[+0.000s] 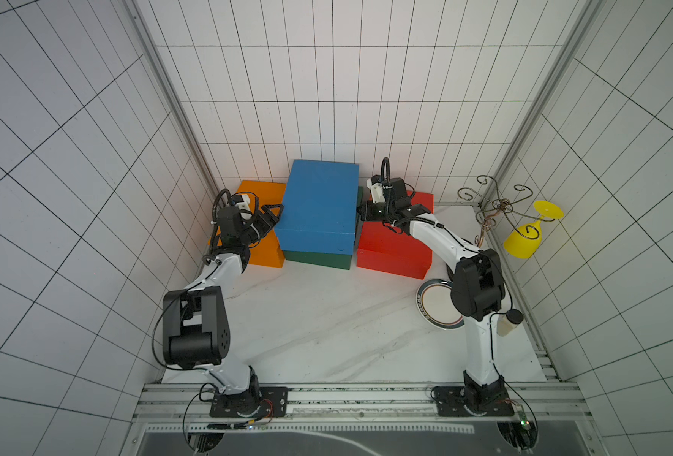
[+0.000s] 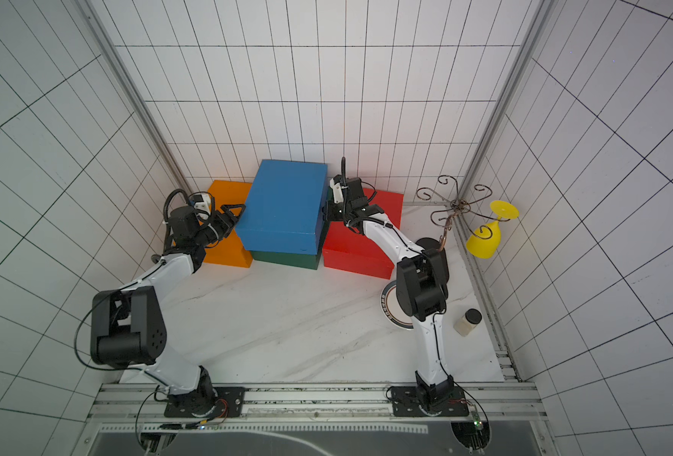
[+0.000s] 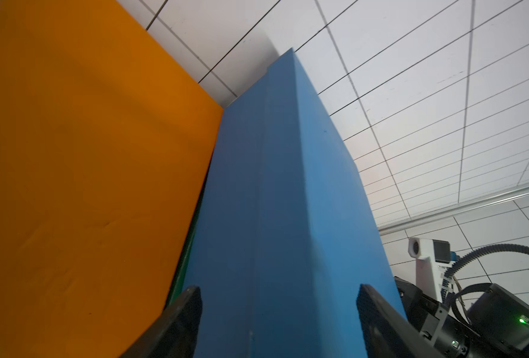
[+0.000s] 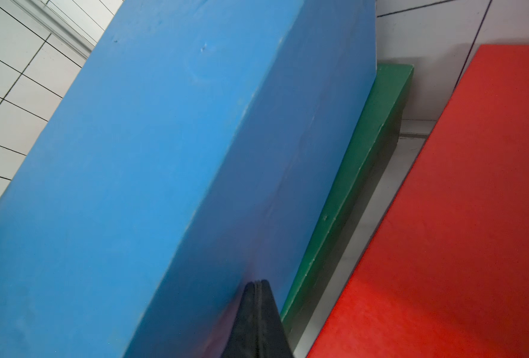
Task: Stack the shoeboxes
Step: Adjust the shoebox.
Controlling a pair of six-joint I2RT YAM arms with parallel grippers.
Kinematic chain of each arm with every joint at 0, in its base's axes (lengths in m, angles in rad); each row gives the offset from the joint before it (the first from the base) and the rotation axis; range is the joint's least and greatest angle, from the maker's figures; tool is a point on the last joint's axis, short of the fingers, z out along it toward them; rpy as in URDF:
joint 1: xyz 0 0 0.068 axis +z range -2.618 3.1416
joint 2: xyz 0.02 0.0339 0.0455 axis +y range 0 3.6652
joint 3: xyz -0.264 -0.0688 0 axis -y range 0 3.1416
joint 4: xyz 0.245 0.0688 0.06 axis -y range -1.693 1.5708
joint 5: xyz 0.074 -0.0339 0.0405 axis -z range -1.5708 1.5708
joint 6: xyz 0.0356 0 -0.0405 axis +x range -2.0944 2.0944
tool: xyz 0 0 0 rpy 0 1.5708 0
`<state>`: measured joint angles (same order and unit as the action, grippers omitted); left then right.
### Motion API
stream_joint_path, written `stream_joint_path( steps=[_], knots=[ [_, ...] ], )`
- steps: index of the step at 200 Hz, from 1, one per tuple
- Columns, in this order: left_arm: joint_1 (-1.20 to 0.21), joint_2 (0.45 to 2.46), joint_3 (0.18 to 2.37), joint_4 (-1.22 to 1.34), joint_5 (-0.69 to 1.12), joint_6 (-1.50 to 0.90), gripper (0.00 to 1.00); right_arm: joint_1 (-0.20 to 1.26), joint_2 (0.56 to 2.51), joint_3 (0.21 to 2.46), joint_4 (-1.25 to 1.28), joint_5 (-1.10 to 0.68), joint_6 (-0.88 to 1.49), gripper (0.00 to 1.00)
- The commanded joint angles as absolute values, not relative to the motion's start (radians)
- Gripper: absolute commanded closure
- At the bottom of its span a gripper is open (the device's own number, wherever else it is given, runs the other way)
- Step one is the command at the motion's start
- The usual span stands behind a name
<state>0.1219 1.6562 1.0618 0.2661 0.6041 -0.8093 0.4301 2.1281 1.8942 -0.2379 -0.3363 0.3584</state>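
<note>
Top shoebox (image 1: 319, 201) on middle shoebox (image 1: 316, 259)

The blue shoebox (image 1: 319, 205) sat on the dark green shoebox (image 1: 319, 260) at the counter's (image 1: 327, 327) far edge. The orange shoebox (image 1: 262, 191) stood just beside them on the left and the red shoebox (image 1: 394, 244) on the right. The left gripper (image 1: 273, 215), jaws spread, met the blue shoebox's left side, and the right gripper (image 1: 360, 211) was at its right side. Near the right edge lay a banded plate (image 1: 435, 306), partly hidden by the right arm, and a black-capped jar (image 1: 508, 321). At the far right corner a yellow wine glass (image 1: 524, 237) hung bowl-down from a wire rack (image 1: 492, 205).
</note>
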Motion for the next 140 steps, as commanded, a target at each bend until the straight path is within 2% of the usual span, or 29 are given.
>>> stream_joint_path(
  steps=[1,81,140],
  knots=[
    [0.124,1.698,1.092,0.275,0.653,-0.827,0.20,0.433,2.127,1.949,-0.250,-0.338,0.364,1.00],
    [0.106,1.741,1.123,0.276,0.654,-0.826,0.22,0.433,1.984,1.667,-0.158,-0.310,0.408,1.00],
    [0.106,1.635,1.173,0.186,0.638,-0.803,0.11,0.433,1.855,1.502,-0.114,-0.322,0.427,1.00]
  ],
)
